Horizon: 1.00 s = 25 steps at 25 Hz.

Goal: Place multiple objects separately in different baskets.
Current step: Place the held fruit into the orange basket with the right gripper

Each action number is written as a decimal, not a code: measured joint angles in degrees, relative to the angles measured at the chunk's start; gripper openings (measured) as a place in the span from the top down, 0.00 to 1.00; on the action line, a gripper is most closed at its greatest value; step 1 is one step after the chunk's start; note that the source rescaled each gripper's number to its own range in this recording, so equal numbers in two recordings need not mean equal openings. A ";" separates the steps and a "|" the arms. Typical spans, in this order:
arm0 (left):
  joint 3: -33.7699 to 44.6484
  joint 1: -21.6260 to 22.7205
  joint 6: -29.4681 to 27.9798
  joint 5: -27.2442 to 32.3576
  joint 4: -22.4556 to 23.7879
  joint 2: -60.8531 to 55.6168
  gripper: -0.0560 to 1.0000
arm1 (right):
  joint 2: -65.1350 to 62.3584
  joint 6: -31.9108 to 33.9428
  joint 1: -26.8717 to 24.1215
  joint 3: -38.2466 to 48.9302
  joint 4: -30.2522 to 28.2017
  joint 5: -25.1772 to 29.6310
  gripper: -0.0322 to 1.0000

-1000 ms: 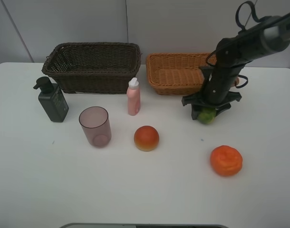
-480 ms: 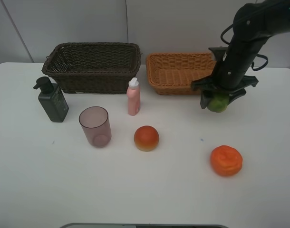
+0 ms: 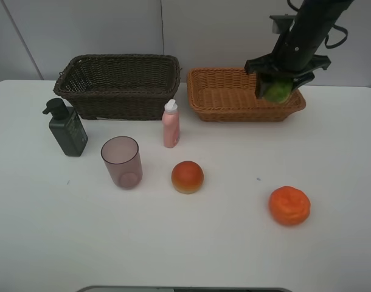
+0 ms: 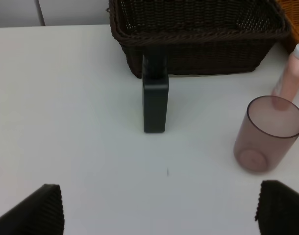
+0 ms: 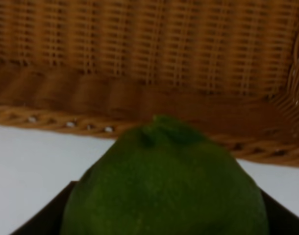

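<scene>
Right end effector [image 3: 279,86] clamped on green citrus [image 3: 277,92], seemingly above light basket [image 3: 228,113] front rim; we fear early release bouncing it onto counter [image 3: 173,237].

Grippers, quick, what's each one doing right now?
Left gripper: open, holding nothing.
Right gripper: shut on the green citrus, raised at the orange-brown wicker basket.
</scene>
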 joint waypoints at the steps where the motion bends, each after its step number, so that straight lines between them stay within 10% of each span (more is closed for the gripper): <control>1: 0.00 0.00 0.00 0.00 0.00 0.00 0.00 | 1.31 0.00 -0.24 -2.19 0.00 0.33 0.94; 10: 0.00 0.00 0.00 0.00 0.00 0.00 0.00 | 13.49 -0.15 -1.11 -17.75 -0.90 0.98 0.94; 25: 0.00 0.00 0.00 0.00 0.00 0.00 0.00 | 22.78 -0.20 -1.92 -18.98 -1.61 -11.29 0.94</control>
